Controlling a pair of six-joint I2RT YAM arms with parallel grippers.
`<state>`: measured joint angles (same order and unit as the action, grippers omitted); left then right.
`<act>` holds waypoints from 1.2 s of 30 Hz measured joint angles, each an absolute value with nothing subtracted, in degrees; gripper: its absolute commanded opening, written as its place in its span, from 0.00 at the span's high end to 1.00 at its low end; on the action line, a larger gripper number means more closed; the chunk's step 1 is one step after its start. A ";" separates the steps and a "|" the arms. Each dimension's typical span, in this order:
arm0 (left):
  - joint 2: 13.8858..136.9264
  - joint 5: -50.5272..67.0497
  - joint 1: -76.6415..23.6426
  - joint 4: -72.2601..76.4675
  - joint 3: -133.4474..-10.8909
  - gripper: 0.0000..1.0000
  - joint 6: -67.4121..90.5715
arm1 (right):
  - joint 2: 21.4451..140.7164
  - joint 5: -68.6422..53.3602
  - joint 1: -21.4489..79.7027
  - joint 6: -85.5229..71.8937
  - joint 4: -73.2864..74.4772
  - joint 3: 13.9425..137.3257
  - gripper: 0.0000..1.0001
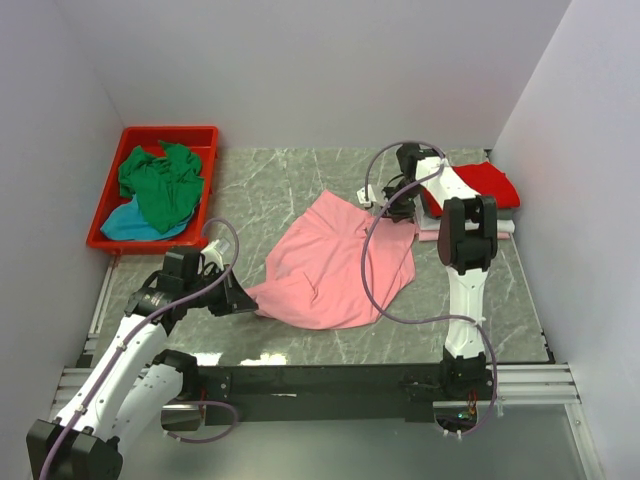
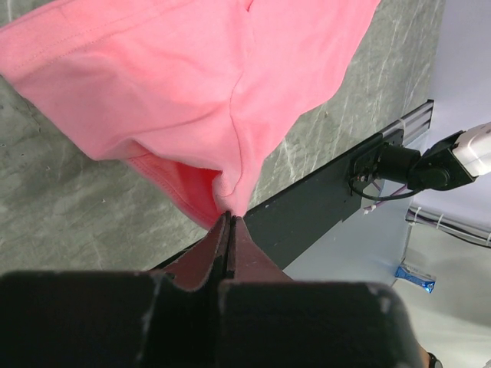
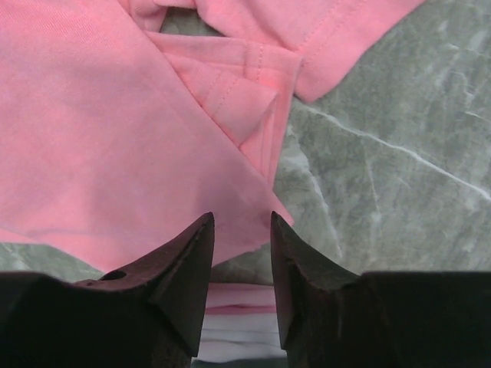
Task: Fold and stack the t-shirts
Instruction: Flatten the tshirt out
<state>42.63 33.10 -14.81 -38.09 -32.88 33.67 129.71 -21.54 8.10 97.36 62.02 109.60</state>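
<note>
A salmon pink t-shirt (image 1: 330,260) lies spread and rumpled on the marble table. My left gripper (image 1: 245,297) is shut on its near left corner, and in the left wrist view the cloth (image 2: 192,92) bunches into the closed tips (image 2: 230,217). My right gripper (image 1: 395,210) hovers at the shirt's far right edge. In the right wrist view its jaws (image 3: 242,222) stand apart over the shirt's edge (image 3: 100,138), with nothing pinched between them. A folded red t-shirt (image 1: 490,182) lies at the far right.
A red bin (image 1: 170,131) at the far left holds a crumpled green shirt (image 1: 160,185) over a teal one (image 1: 125,225). Pale folded cloth (image 1: 505,228) lies under the red shirt, and its layers (image 3: 238,322) show beneath my right jaws. White walls close in the table.
</note>
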 measured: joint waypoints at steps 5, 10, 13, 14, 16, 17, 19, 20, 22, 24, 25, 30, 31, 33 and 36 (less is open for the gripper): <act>42.63 33.10 -14.76 -38.09 -32.88 0.99 33.67 | 131.37 -20.99 8.10 97.38 62.19 109.62 0.59; 42.63 33.10 -14.70 -38.11 -32.88 0.99 33.67 | 131.50 -20.75 8.10 96.95 61.78 109.62 0.58; 42.61 33.12 -14.70 -38.17 -32.88 0.99 33.67 | 131.50 -20.60 8.10 96.66 61.71 109.62 0.75; 42.61 33.10 -14.70 -38.22 -32.88 0.99 33.67 | 131.50 -20.60 8.10 96.51 61.73 109.65 0.80; 42.61 33.10 -14.70 -38.28 -32.88 0.99 33.67 | 131.50 -20.60 8.10 95.98 61.76 109.65 0.90; 42.61 33.10 -14.70 -38.33 -32.88 0.99 33.67 | 131.50 -20.60 8.10 95.85 61.73 109.65 0.92; 42.61 33.01 -14.70 -38.48 -32.88 0.99 33.69 | 131.50 -20.64 8.10 95.35 61.65 109.65 0.97; 42.59 32.93 -14.70 -38.50 -32.88 0.99 33.71 | 131.41 -20.75 8.08 94.70 61.52 109.65 0.98; 42.52 32.08 -14.70 -38.70 -33.06 0.99 33.80 | 131.00 -21.10 7.99 93.14 61.12 109.65 1.00; 42.44 30.96 -14.70 -39.18 -33.95 0.99 33.98 | 129.60 -21.56 7.99 91.24 60.60 109.30 1.00; 42.30 30.22 -14.70 -39.53 -34.74 0.99 34.09 | 128.29 -22.04 7.99 90.35 60.01 108.66 1.00; 41.56 25.56 -14.70 -40.84 -41.95 0.99 34.06 | 111.46 -23.64 8.29 83.94 55.81 99.77 1.00; 41.50 24.27 -14.70 -41.08 -43.97 0.99 33.85 | 108.14 -23.83 8.38 82.81 55.40 98.74 1.00; 41.45 21.71 -14.70 -41.36 -47.90 0.99 33.43 | 99.74 -24.16 8.62 79.57 53.28 96.16 1.00; 41.45 18.28 -14.70 -41.28 -53.17 0.99 32.38 | 90.11 -24.47 9.13 74.67 51.66 94.13 1.00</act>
